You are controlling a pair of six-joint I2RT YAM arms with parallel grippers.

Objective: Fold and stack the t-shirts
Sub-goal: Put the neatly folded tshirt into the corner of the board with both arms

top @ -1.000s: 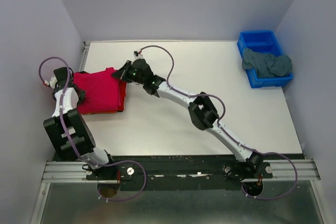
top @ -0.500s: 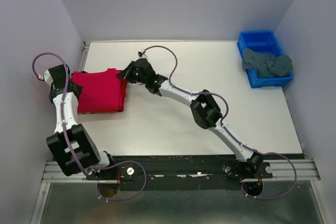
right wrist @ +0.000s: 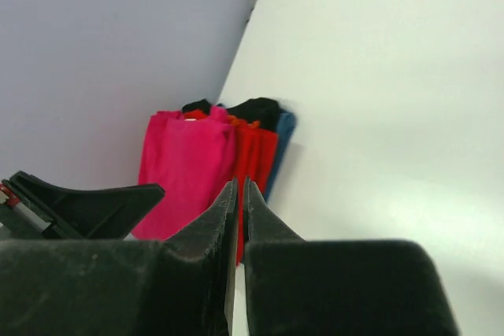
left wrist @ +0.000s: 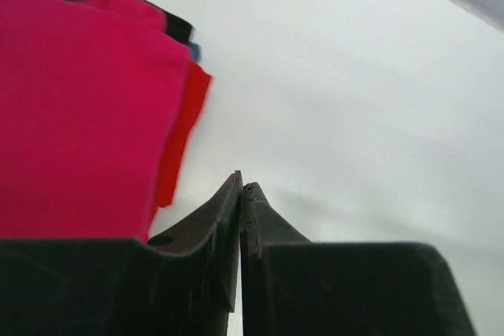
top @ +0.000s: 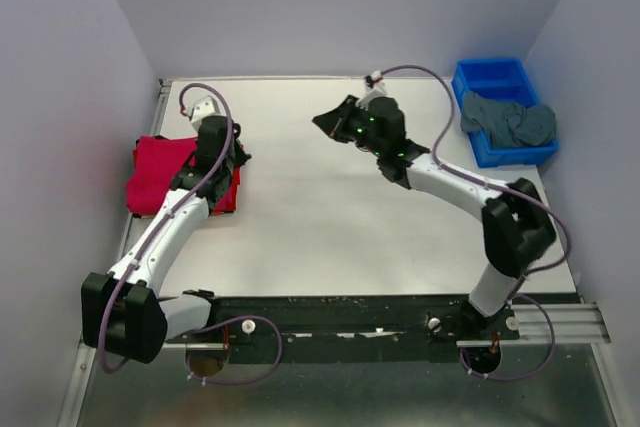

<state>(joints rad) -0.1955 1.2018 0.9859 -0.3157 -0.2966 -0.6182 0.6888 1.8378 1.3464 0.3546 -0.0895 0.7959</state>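
Both empty with fingers pressed together, the left gripper (top: 222,169) hangs over the crimson-pink t-shirt (top: 155,175) at the left edge as the right gripper (top: 324,123) has swung toward the grey-teal t-shirt (top: 510,119), seemingly next

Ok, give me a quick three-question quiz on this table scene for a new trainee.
1. True or false: the crumpled grey-teal cloth t-shirt lies in the blue plastic bin.
2. What colour tops the folded t-shirt stack? A orange, B crimson-pink, C grey-teal.
3. Fill in: the left gripper and right gripper are both ____, holding nothing.
Key: 1 true; 2 B; 3 shut.
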